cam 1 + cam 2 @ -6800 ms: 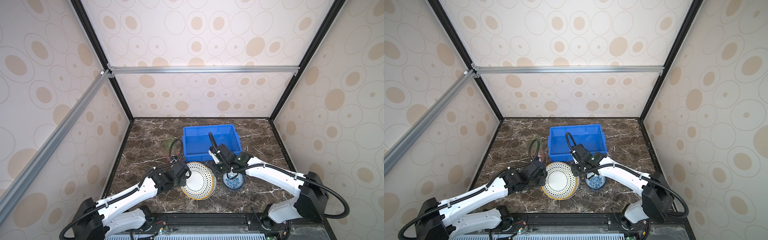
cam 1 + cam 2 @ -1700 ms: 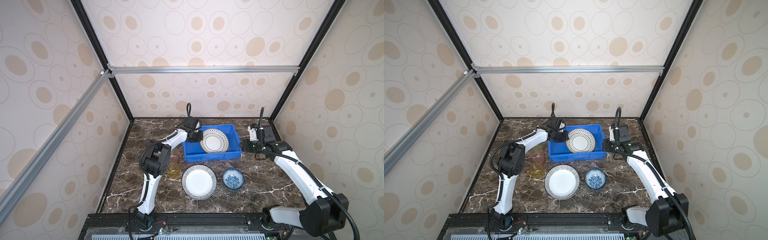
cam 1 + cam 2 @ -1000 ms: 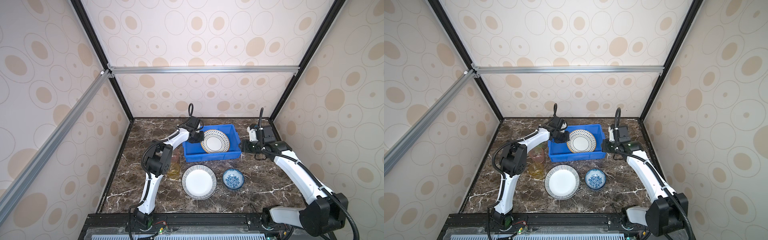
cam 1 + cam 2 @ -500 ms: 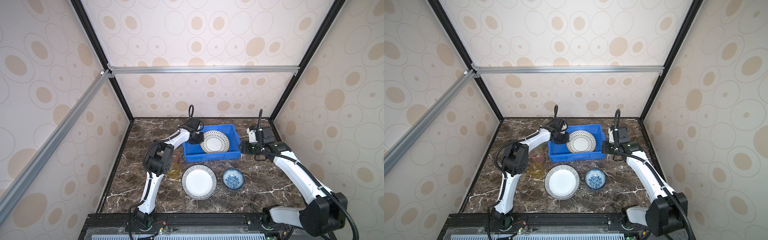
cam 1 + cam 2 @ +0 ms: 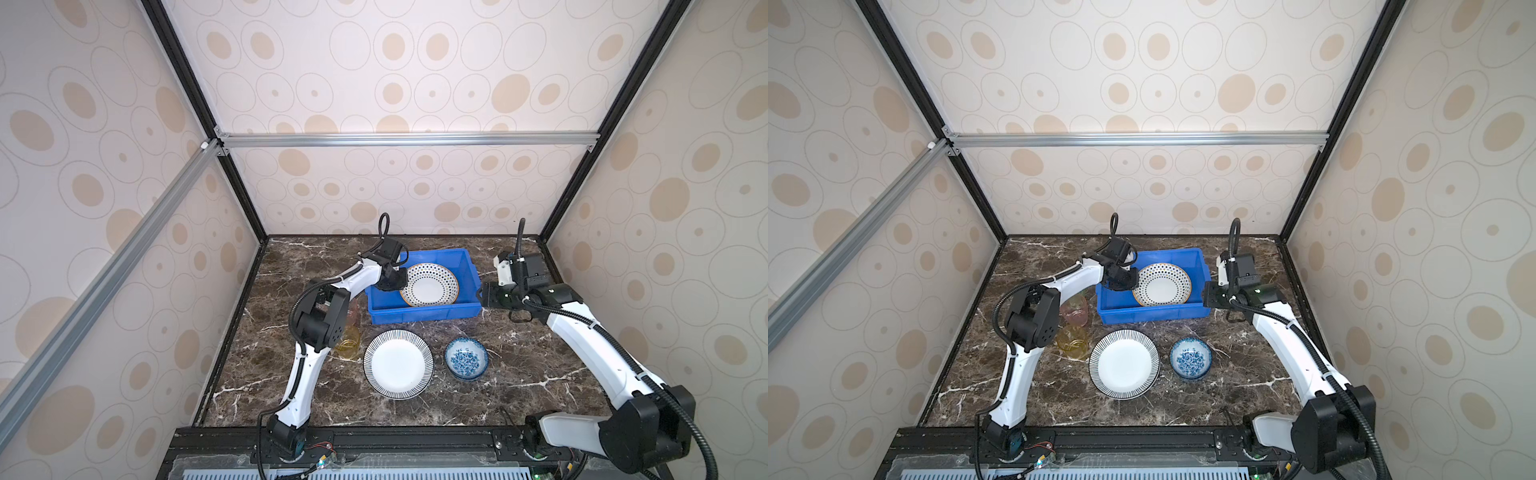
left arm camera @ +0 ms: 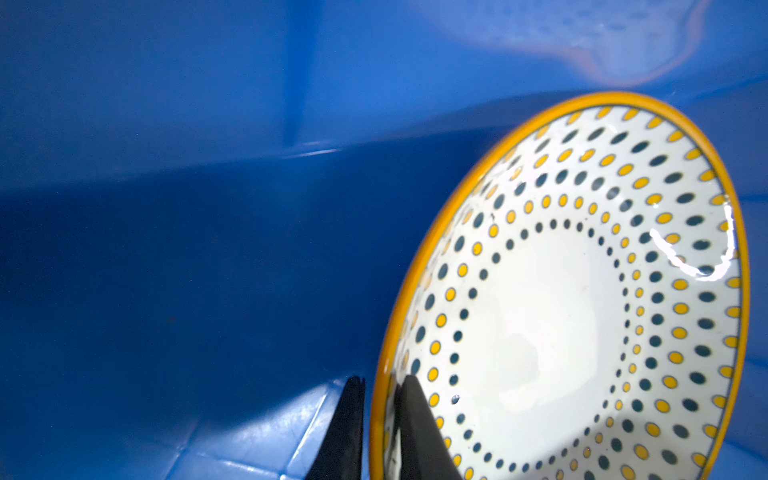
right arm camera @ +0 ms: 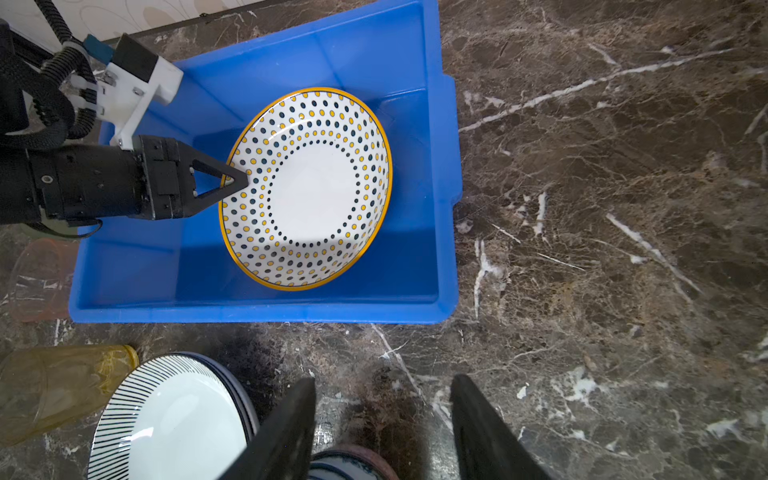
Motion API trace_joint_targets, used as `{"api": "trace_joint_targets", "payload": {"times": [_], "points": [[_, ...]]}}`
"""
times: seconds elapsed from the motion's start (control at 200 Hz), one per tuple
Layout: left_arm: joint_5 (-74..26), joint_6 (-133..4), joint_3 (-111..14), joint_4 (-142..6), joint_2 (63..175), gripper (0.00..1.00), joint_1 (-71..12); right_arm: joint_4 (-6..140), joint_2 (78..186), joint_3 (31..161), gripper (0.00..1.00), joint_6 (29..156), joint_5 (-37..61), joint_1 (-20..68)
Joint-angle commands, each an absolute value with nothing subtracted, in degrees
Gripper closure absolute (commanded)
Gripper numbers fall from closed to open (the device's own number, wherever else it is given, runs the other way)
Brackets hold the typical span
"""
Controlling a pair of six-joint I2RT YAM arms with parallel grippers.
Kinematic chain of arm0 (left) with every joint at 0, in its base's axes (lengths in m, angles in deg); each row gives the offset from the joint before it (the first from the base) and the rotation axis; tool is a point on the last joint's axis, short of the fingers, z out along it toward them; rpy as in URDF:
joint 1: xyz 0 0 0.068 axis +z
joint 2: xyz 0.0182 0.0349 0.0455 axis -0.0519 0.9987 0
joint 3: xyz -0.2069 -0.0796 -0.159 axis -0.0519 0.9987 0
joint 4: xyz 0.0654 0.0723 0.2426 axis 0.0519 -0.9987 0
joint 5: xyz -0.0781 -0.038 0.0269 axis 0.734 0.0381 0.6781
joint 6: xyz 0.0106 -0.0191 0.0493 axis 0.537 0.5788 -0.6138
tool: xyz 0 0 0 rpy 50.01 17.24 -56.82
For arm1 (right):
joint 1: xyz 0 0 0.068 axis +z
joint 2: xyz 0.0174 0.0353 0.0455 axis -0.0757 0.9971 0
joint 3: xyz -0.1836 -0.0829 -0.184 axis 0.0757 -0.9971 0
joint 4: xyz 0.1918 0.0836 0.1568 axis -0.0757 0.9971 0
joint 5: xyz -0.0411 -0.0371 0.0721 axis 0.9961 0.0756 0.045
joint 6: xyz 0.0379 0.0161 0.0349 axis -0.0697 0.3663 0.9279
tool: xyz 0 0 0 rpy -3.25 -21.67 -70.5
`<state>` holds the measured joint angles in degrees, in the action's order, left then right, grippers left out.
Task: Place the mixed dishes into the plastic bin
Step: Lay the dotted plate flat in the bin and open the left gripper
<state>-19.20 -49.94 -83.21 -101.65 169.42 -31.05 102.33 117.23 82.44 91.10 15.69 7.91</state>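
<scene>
1. Gap at left gripper [image 6: 382, 378]: straddles the rim of the dotted plate [image 7: 307, 191], jaws slightly apart, no squeeze showing.
2. Reaches well inside the plastic bin [image 7: 257, 309], plate tilted straight ahead of the fingertips, within the walls.
3. Over to right gripper [image 7: 382, 380]: hovers empty, jaws wide apart, just outside the bin's end wall.
4. Down near that gripper on the marble [image 7: 602, 208]: blue-floral bowl [image 5: 466, 358], striped plate [image 5: 398, 364] next along, yellow cup [image 5: 1073, 343] beyond.

Glossy dotted plate [image 7: 307, 187], smooth plastic bin [image 7: 257, 307]
</scene>
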Motion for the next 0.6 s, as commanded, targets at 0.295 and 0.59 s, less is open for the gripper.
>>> {"api": "trace_joint_targets", "payload": {"times": [0.295, 0.59], "points": [[-23.91, -52.63, -86.83, -105.15, 166.57, 0.75, -32.2, 103.83, 114.67, 81.46, 0.43, 90.34, 14.72, 7.53], [-27.88, -54.85, -83.91, -103.71, 161.17, 0.7, -32.86, 104.1, 113.55, 81.48, 0.43, 90.69, 14.06, 7.53]]}}
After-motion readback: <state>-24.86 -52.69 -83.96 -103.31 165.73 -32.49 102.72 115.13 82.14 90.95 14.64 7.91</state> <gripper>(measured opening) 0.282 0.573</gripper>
